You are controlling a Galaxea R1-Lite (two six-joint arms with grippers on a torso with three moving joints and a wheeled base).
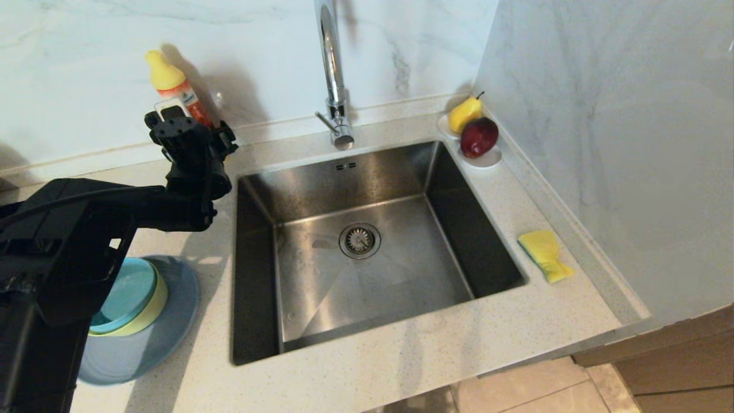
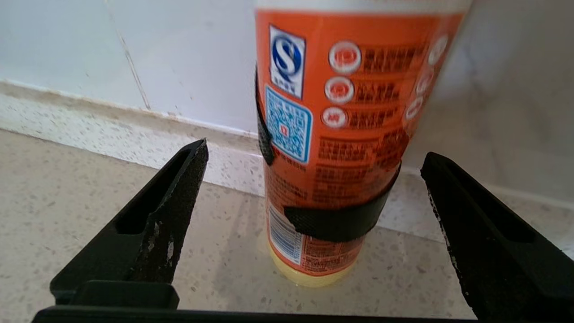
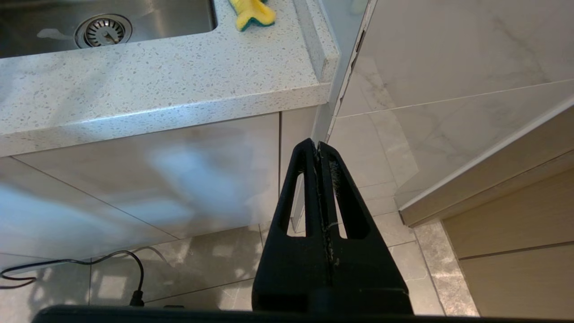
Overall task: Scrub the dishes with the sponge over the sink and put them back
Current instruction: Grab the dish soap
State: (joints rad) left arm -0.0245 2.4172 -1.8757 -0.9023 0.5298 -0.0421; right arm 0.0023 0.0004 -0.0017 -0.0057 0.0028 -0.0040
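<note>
Yellow sponge lies untouched on the bench right of the sink; your 3 dishes sit stacked left. Left gripper gapes empty around a bottle; right gripper closed, parked. Nothing scrubbed.

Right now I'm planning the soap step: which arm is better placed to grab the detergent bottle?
Left. The left gripper is open with the detergent bottle between its fingers; the right gripper hangs shut higher than the counter.

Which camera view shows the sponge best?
The head view: the whole sponge lies on the counter to the right of the sink. The right wrist view cuts off part of it. The left wrist view does not show it.
</note>
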